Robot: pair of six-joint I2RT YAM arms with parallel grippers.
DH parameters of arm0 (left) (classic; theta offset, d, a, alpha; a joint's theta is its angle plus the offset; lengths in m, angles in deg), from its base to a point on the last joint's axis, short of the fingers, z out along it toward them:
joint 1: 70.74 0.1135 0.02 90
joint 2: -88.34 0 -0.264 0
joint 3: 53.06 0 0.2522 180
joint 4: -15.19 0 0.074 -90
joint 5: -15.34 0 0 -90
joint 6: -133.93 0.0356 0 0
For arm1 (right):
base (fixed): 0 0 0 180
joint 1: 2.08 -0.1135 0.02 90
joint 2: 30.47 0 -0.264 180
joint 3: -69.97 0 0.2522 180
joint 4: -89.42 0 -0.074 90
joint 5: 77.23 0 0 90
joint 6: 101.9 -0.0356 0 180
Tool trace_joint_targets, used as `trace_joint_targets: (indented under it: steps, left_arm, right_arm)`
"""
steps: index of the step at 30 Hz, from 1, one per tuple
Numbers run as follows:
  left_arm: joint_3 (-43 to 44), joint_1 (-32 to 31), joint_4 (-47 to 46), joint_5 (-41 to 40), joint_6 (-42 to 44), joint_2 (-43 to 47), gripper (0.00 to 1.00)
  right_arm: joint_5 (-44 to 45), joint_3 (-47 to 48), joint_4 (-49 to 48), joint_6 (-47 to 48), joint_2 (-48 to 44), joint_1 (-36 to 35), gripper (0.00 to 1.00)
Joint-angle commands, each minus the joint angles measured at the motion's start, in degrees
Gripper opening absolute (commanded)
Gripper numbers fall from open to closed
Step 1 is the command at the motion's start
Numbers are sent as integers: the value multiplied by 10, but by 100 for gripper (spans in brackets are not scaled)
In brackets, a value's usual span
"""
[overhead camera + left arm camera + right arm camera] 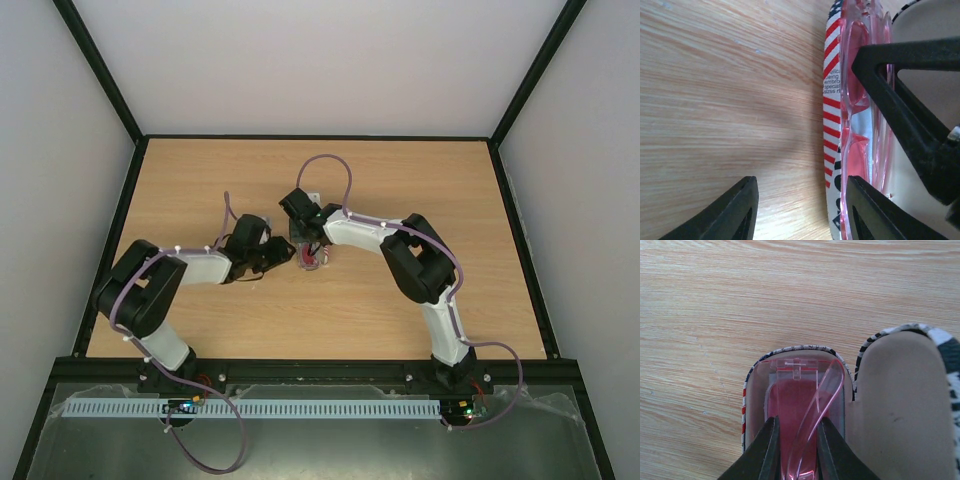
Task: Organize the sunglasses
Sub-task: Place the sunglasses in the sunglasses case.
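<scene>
Top external view: on the wooden table (420,180) the two arms meet near the middle. The sunglasses (310,260) show only as a small red patch just right of the left gripper (272,258) and directly under the right gripper (307,248), which reaches in from the far right side. From here I cannot tell how either pair of jaws stands.

Left wrist view: the left gripper's two black fingers (735,212) stand apart. One is over bare wood. The other sits at the near end of the flag-printed case (832,105), over its striped edge. The translucent pink-red glasses lie lengthwise inside the case, to the right of the gap between these jaws and not within it. That gap holds only wood and the case's striped wall. A black finger of the right gripper comes in from the right and lies across the glasses.

Right wrist view: the case lies open, with its shallow tray on the left and its beige-lined lid (900,405) folded out to the right. The glasses rest in the tray, red lens down and a thin clear-pink temple arm curving up. The right jaws stand narrow, one finger on each side of that temple arm, pinching the glasses at the near end of the tray.
</scene>
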Motion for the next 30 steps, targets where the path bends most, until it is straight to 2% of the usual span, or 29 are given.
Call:
trace_joint_targets:
  steps: [1, 5, 13, 19, 30]
  left_arm:
    - [10, -2, 1, -11, 9, -26, 47]
    - [-17, -2, -43, 5, 1, -25, 48]
    - [-30, 21, -138, 65, 18, -85, 47]
    - [-38, 45, -165, 90, 20, -104, 39]
    - [-36, 53, -203, 114, 22, -145, 33]
  right_arm:
    - [13, -4, 33, -9, 14, -4, 6]
    - [3, -3, 32, -6, 13, -4, 6]
    - [7, -14, 32, 2, 8, -4, 6]
    - [12, -19, 33, 5, 2, -4, 6]
    - [14, -19, 37, 11, 0, -4, 6]
